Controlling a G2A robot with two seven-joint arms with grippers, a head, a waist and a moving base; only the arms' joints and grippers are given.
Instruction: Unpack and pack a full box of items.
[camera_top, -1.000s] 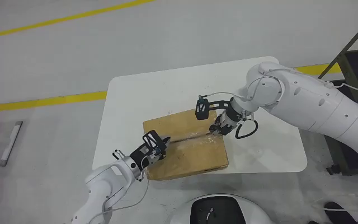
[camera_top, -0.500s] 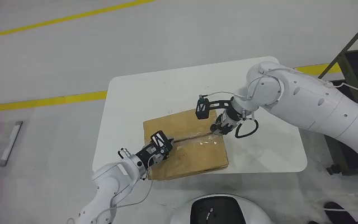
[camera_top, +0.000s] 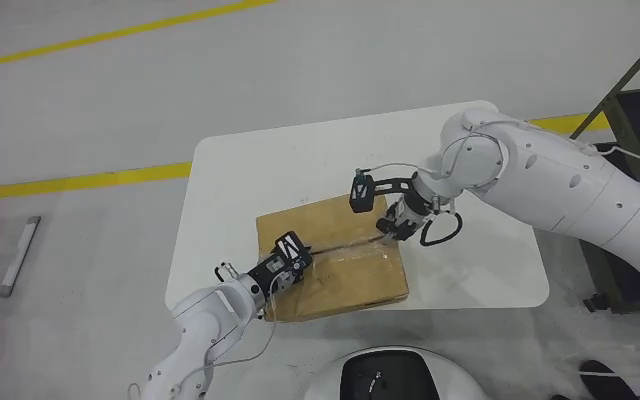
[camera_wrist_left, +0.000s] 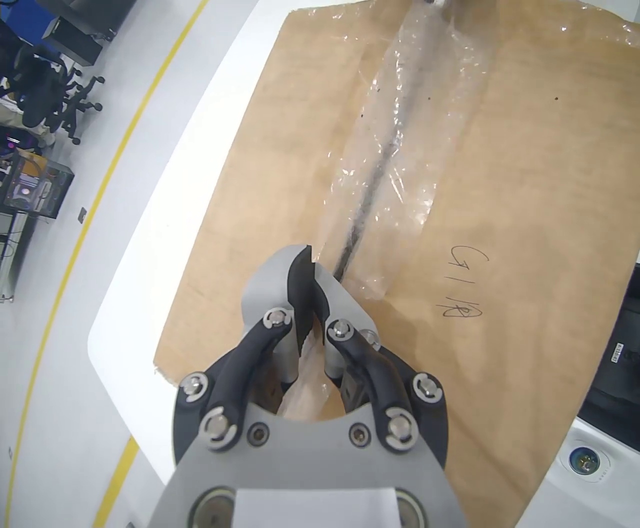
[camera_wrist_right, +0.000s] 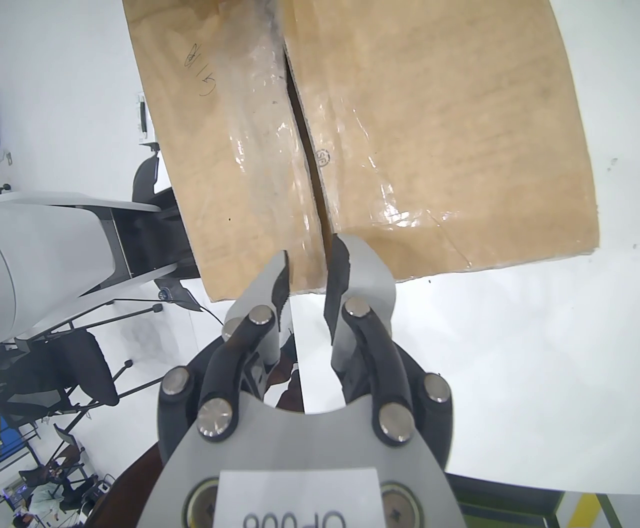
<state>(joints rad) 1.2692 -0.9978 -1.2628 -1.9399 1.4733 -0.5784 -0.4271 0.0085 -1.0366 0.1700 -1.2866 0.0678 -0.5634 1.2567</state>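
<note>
Box (camera_top: 335, 255): closed cardboard, lying flat on the table (camera_top: 250, 180); its middle seam runs from one gripper's jaws to the other's.
Tape (camera_wrist_left: 380, 150): clear and wrinkled, along the seam just ahead of the left jaws.
Left gripper (camera_wrist_left: 306, 272): jaws pressed together over one seam end; I cannot tell whether they pinch tape.
Right gripper (camera_wrist_right: 310, 260): jaws a narrow gap apart, at the seam's other end by the box edge; no clear hold.
</note>
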